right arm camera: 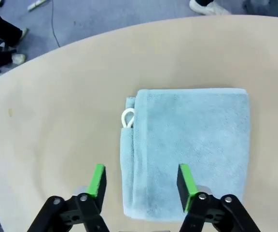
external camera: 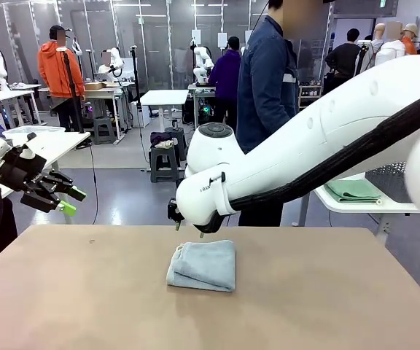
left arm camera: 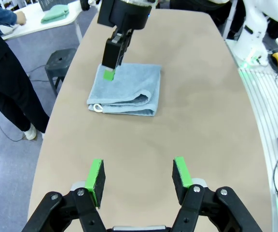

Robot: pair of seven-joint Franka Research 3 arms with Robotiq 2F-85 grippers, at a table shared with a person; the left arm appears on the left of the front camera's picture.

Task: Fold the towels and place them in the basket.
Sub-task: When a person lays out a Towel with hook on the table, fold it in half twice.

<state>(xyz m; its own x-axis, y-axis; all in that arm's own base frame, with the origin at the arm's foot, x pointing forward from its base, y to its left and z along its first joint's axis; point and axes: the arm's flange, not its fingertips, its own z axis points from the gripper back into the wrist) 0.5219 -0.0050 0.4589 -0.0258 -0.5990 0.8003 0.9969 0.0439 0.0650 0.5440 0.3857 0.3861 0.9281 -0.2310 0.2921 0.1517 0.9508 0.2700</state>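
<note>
Light blue towel [external camera: 204,266] lies folded into a compact rectangle mid-counter [external camera: 327,292], loop at one edge, so the fold on this one looks done. Right tool [right arm camera: 141,170] hovers just above its near edge, jaws wide apart, gripping nothing. Left tool [left arm camera: 138,169] is up at the near left, well apart from the towel, jaws open and empty too. Green towel [external camera: 352,191] sits on a white side table [external camera: 370,208] at the far right, off the counter. Left to do, by my read: blue towel into the basket, then the green towel's turn.
</note>
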